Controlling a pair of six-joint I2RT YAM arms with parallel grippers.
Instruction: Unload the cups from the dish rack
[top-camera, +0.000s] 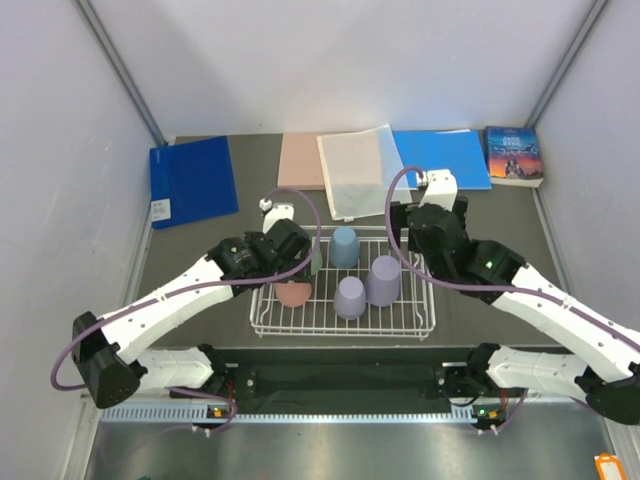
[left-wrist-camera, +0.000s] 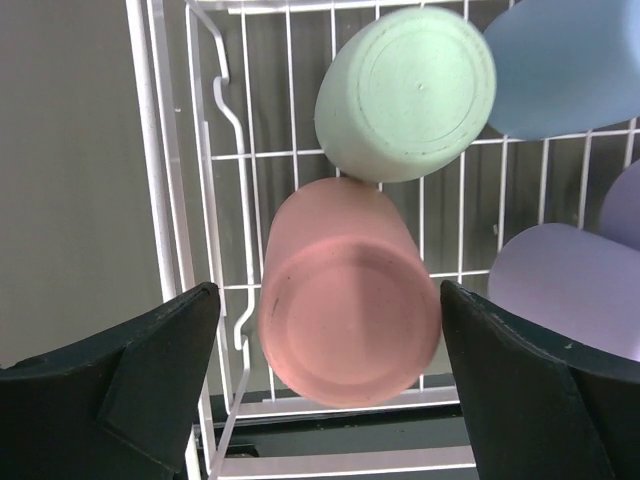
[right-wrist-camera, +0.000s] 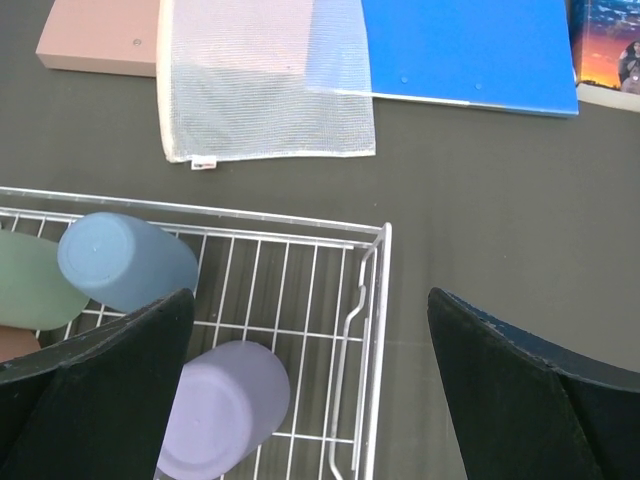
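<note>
The left gripper (left-wrist-camera: 330, 345), open like the right gripper (right-wrist-camera: 310, 375), hangs over the salmon cup (left-wrist-camera: 345, 300), and a skewed squeeze may shove the neighbouring green cup (left-wrist-camera: 405, 95).

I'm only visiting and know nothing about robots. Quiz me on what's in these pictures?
1. True or false: the dish rack holds no cups.
2. How many lavender cups are there?
3. In its wrist view, which cup lies between the left gripper's open fingers? A) light blue B) salmon pink C) pale green
Key: 1 false; 2 two; 3 B.
</note>
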